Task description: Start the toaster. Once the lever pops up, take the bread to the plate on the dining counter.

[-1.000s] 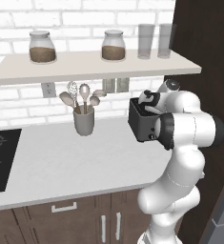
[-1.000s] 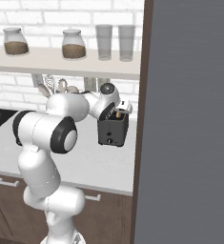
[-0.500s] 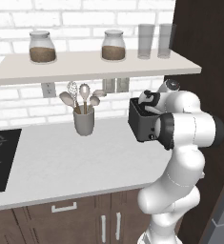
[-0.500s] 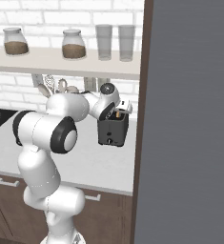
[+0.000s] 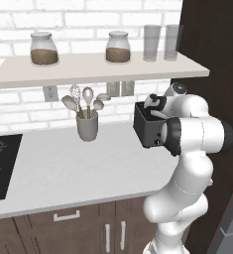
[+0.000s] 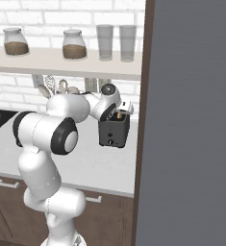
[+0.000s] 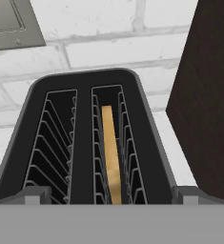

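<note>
So the white arm is bent over the toaster (image 5: 146, 128), which sits at the far right end of the countertop (image 5: 63, 168), right up against the tall dark cabinet panel (image 5: 212, 54). The gripper (image 7: 111, 196) hangs just above the toaster's top, and its two dark fingertips (image 7: 32, 195) sit wide apart, one over the toaster's left rim and one at its right edge, with nothing between them. Looking down from the hand, there are two slots with wire guides; the left one is bare and the right one has the bread (image 7: 111, 157) standing on edge inside it, a thin tan slice sunk down in the slot. From the right side you can just catch a bit of that tan poking at the top of the toaster (image 6: 114, 129), plus the small knob low on its front. Further left on the counter there's a grey utensil cup (image 5: 87, 125) with spoons and a whisk. Above it a shelf (image 5: 88, 67) holds two jars (image 5: 43, 49) and two glasses (image 5: 151, 42). A black cooktop (image 5: 0, 166) sits at the left edge.
</note>
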